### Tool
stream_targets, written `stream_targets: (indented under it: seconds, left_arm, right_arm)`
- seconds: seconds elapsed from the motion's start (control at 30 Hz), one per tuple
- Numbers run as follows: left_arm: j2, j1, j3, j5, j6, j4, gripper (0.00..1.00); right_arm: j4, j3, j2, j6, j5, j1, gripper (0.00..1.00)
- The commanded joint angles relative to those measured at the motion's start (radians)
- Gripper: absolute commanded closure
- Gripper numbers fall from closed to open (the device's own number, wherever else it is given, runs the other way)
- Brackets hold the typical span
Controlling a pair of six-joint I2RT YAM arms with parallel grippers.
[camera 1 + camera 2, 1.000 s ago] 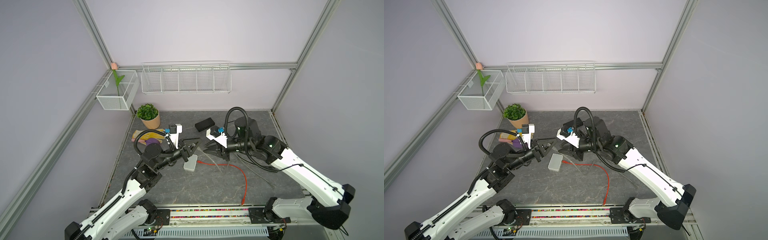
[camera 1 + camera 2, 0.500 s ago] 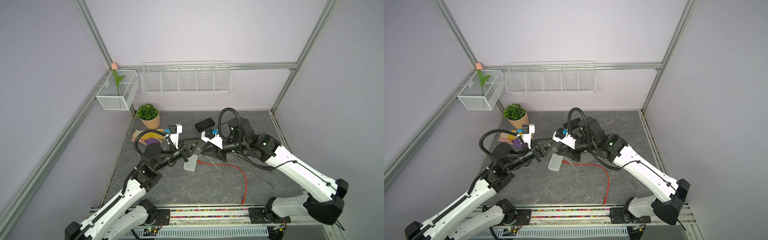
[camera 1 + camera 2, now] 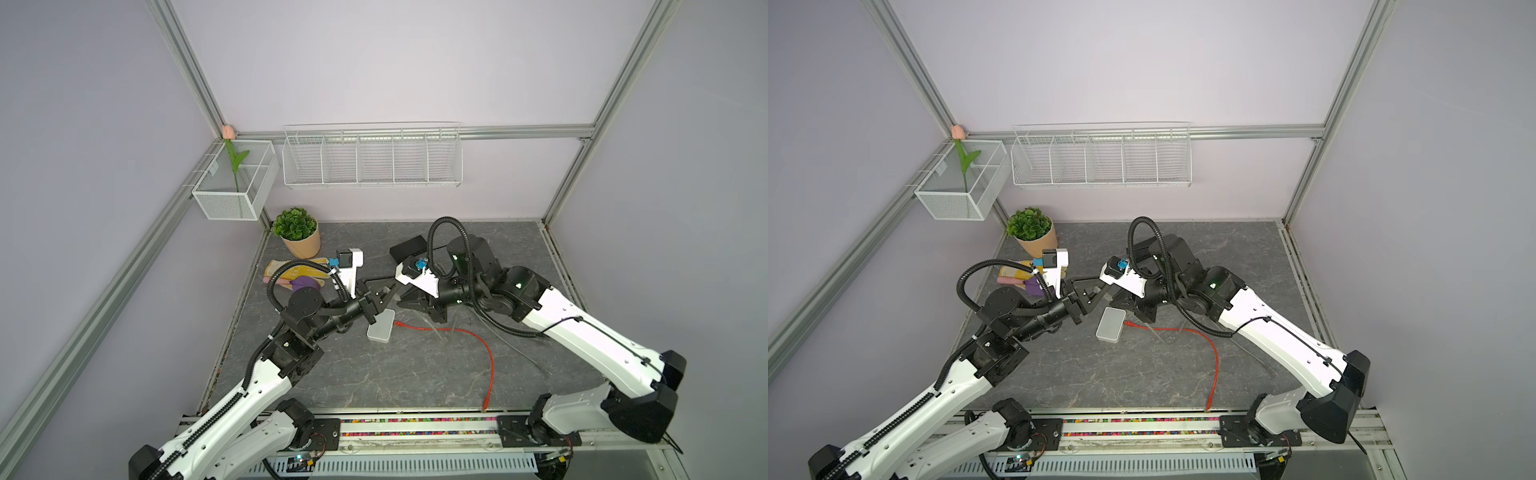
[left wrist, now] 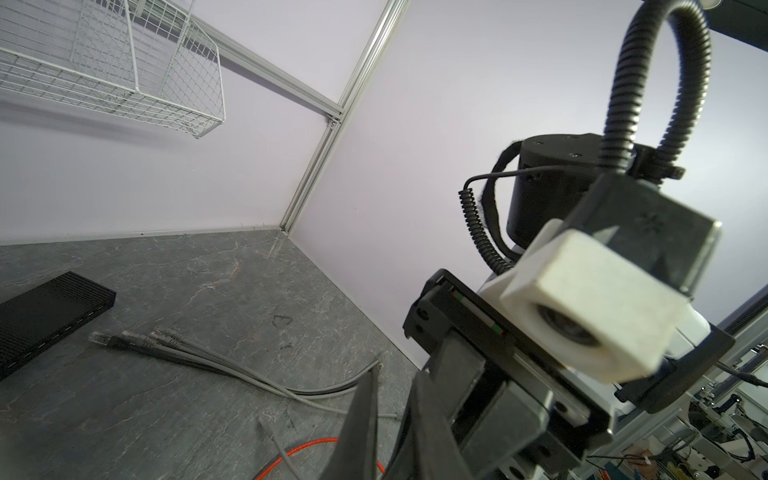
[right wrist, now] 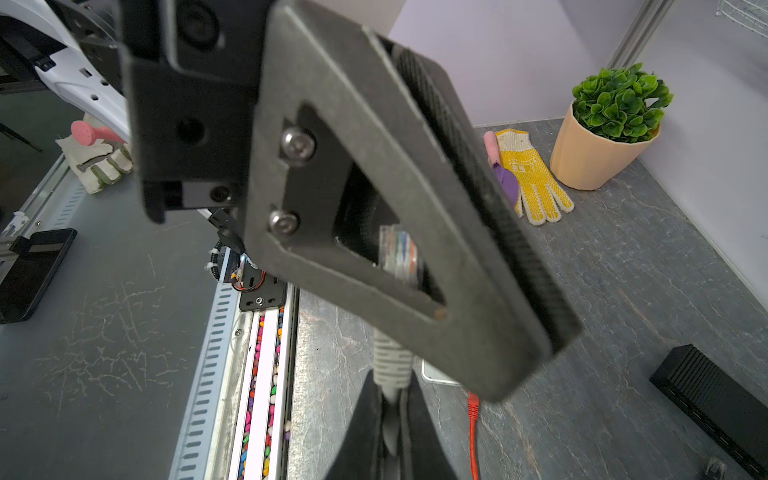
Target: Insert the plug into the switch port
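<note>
With the left hand [image 3: 390,290] pressed together, pinches the clear plug [image 5: 398,253] near a white box [image 3: 381,326] on the bench [image 3: 374,374], and with the right hand [image 5: 390,390] clamps the grey boot [image 5: 390,361] just behind that plug, the black switch [image 3: 409,246] just beyond this hand.

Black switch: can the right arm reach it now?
Probably not yet: the black switch lies close behind the right tool, but that is shut on the grey cable whose plug the left tool appears to clamp.

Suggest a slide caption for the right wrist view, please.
Right gripper grips the grey cable just behind its clear plug.
</note>
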Motion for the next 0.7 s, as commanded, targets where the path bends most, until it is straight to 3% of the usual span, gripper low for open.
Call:
stream_targets:
  seconds: [0.0,0.07,0.17,0.23,0.47,0.6,0.67]
  left_arm:
    - [-0.02,-0.005,-0.014,-0.012,0.009,-0.008,1.0]
    - [-0.027,-0.005,-0.016,-0.019,0.013,-0.017,1.0]
    - [-0.051,-0.005,-0.009,-0.044,0.035,-0.066,0.64]
    - [-0.08,-0.005,-0.002,-0.079,0.06,-0.119,0.51]
    - [-0.221,-0.003,0.001,-0.292,0.121,-0.313,0.51]
    - [-0.216,-0.003,-0.001,-0.376,0.127,-0.409,0.52]
    - [-0.206,-0.003,-0.009,-0.412,0.123,-0.446,0.53]
  right_arm:
    - [-0.003,0.01,-0.016,-0.014,0.005,0.007,0.93]
    - [-0.005,0.01,-0.016,-0.013,0.015,0.007,0.94]
    - [-0.016,0.014,-0.015,-0.021,0.05,0.006,0.94]
    - [-0.035,0.022,-0.018,-0.034,0.115,0.007,0.93]
    - [-0.183,0.185,-0.058,-0.146,0.562,0.009,0.93]
    - [-0.226,0.291,-0.055,-0.262,0.869,0.071,0.94]
    - [-0.24,0.301,-0.039,-0.302,0.964,0.112,0.94]
